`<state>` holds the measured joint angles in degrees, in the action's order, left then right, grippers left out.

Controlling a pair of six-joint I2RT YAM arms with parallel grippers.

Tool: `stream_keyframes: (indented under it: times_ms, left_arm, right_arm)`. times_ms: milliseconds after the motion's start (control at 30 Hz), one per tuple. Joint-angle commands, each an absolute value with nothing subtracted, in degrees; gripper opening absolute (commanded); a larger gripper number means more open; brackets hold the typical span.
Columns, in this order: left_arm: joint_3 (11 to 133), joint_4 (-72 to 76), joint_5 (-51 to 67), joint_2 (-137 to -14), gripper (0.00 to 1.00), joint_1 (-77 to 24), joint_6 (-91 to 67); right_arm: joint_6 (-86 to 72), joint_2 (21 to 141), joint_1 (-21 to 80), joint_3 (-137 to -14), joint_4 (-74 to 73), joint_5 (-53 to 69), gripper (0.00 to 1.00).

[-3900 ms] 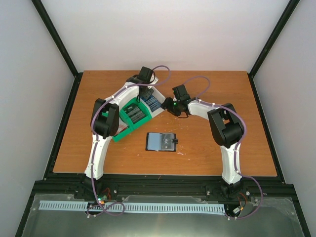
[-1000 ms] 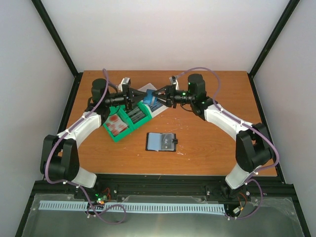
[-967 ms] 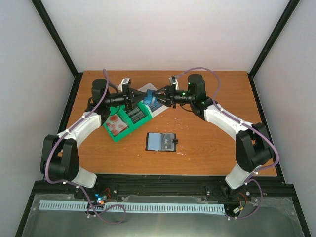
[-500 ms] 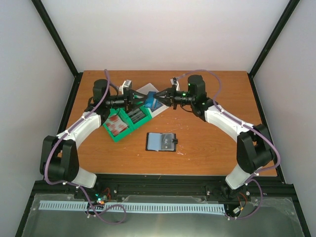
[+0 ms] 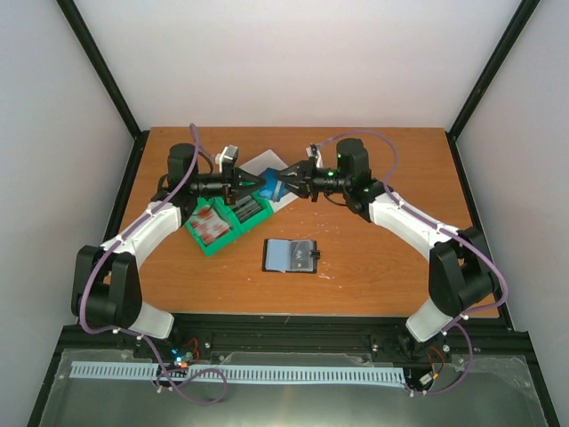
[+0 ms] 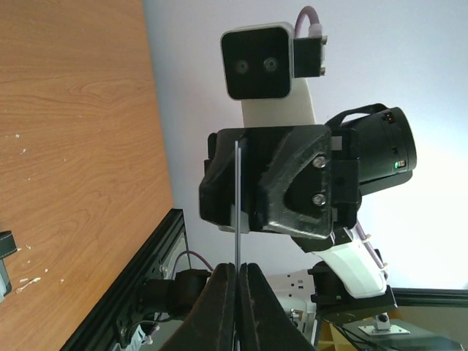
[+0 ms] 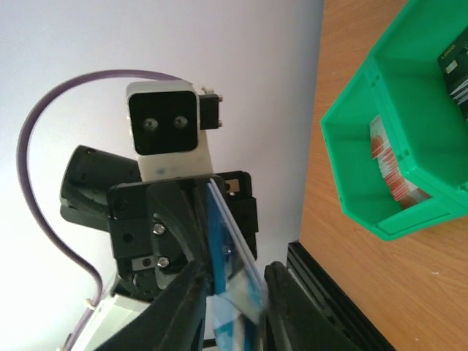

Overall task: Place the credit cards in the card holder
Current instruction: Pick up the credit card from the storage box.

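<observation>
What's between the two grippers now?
A blue credit card, pinched by the left gripper and reaching into the right gripper; clearest in the right wrist view.

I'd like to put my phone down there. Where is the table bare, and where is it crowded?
Bare wood: the wide patch between the card holder and the right arm; the back right corner of the table; the front strip before the card holder. Crowded: back middle, where the left arm meets it over the green bin.
</observation>
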<state>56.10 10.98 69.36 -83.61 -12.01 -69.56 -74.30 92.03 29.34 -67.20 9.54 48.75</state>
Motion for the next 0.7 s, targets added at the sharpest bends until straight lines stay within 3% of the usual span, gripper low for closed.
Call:
stream_keyframes:
  times_ms: [0, 133, 233, 433, 667]
  left_arm:
    - [57.88, 11.95, 70.55, -82.6, 0.01, -11.75, -69.86]
    - [57.23, 19.91, 70.45, -81.27, 0.01, -11.14, -79.07]
    - [56.26, 28.49, 70.25, -80.56, 0.01, -10.69, -89.11]
    - [54.76, 45.29, 67.38, -80.65, 0.01, -10.55, -110.77]
    - [56.86, 43.66, 64.5, -79.1, 0.01, -10.63, -115.73]
  right_arm:
    - [-73.7, 90.74, 29.55, -66.45, 11.9, 49.5, 0.33]
    - [-75.23, 88.92, 28.85, -63.45, 19.73, 50.25, 0.51]
    - [-75.97, 87.15, 28.6, -61.6, 25.2, 50.41, 0.58]
    - [-82.48, 84.18, 28.48, -56.61, 40.18, 49.21, 0.64]
    - [-89.56, 86.42, 28.54, -56.93, 51.35, 49.01, 0.66]
